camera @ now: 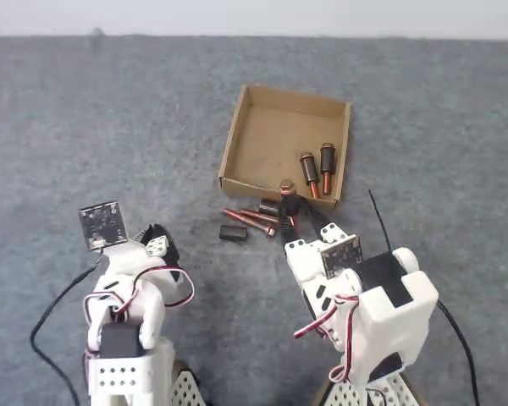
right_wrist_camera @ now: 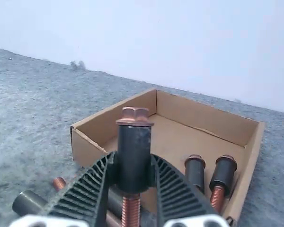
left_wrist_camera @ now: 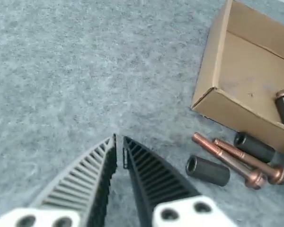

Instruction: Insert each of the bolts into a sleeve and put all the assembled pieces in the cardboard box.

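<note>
At the six-o'clock wall of the cardboard box [camera: 275, 139], our right gripper [right_wrist_camera: 132, 163] pinched an upright sleeved bolt [right_wrist_camera: 133, 139], which we judged next needed lifting toward twelve o'clock and releasing inside; our left gripper [left_wrist_camera: 119, 144] sat pressed together, empty.

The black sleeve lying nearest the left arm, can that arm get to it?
Probably yes. The left gripper is shut and empty, with bare carpet between it and the sleeve. The two bolts lie close on the sleeve's far side, not in the way.
</note>
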Controlling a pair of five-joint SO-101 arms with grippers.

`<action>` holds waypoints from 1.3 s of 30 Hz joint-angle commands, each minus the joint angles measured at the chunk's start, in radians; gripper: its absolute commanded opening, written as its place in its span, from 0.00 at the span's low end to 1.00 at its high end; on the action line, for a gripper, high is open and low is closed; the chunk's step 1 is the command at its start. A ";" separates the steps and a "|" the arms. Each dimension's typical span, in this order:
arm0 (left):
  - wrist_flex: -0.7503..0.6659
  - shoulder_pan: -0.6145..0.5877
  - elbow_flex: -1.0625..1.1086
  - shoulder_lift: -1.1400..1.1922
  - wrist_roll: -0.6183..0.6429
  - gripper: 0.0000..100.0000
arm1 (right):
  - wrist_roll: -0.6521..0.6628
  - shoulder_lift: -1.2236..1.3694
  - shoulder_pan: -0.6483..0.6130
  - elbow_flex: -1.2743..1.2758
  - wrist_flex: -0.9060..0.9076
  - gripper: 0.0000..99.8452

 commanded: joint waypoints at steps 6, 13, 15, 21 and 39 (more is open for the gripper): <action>0.049 -0.038 -0.018 -0.018 -0.009 0.01 | 0.011 -0.180 0.019 0.032 -0.007 0.01; 0.058 -0.037 -0.018 -0.023 -0.009 0.01 | 0.011 -0.417 0.019 -0.018 0.403 0.01; 0.058 -0.037 -0.018 -0.023 -0.009 0.01 | 0.011 -0.503 0.019 -0.041 0.535 0.01; 0.060 -0.038 -0.018 -0.023 -0.009 0.01 | 0.011 -0.760 0.019 -0.166 0.997 0.01; 0.060 -0.038 -0.018 -0.023 -0.009 0.01 | 0.005 -0.585 0.156 -0.853 1.796 0.01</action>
